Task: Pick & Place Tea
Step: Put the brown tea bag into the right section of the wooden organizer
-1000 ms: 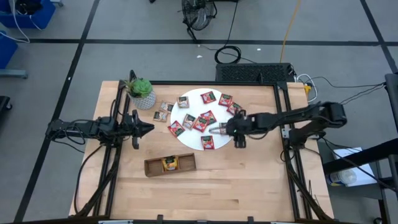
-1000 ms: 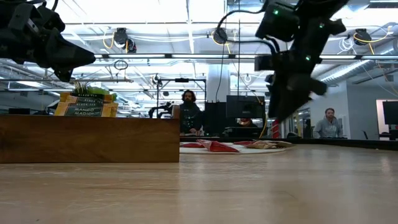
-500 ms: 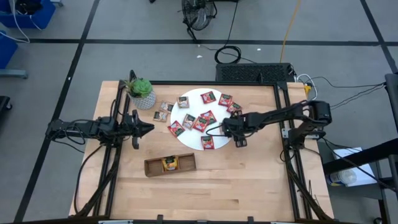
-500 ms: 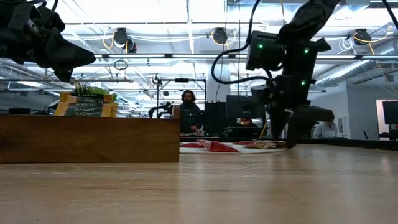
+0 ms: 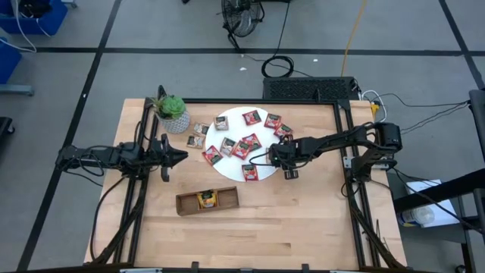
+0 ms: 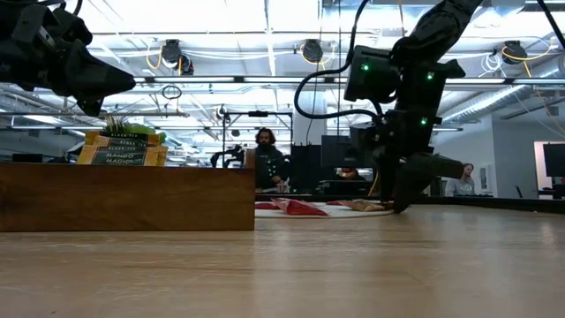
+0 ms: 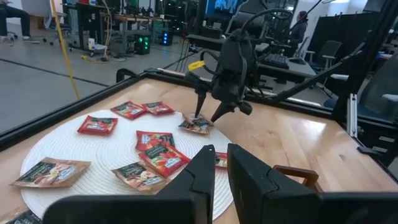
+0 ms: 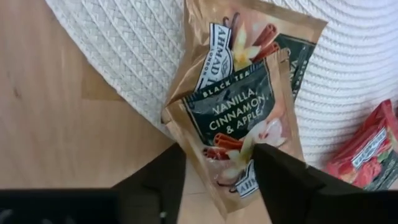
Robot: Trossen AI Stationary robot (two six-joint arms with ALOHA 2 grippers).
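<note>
Several small tea sachets (image 5: 245, 144), mostly red, lie on a white woven disc (image 5: 233, 127); two more (image 5: 198, 135) rest on the table by its left rim. A brown sachet (image 8: 239, 124) lies on another brown one at the disc's right rim, part of it over the wood. My right gripper (image 8: 219, 149) points steeply down over it, open, one finger on each side of its near end. My left gripper (image 5: 182, 157) hovers level left of the disc, shut and empty. A yellow sachet (image 5: 206, 199) stands in the wooden tray (image 5: 189, 203). My right gripper comes from above, slanting from the table's right side. One fingertip (image 8: 168, 168) stands against the brown sachet's side edge (image 8: 186, 155), and the other (image 8: 280, 174) covers its opposite edge. The sachet lies flat on the disc's rim and the table.
A small potted plant (image 5: 171, 110) stands at the far left corner. The wooden tray (image 6: 124, 194) lies toward the near edge, with bare wood around it. People stand in the room beyond the table in the low view.
My right gripper has come down onto the disc's right rim, tipping steeper. The disc with its sachets has slid slightly toward the left edge.
</note>
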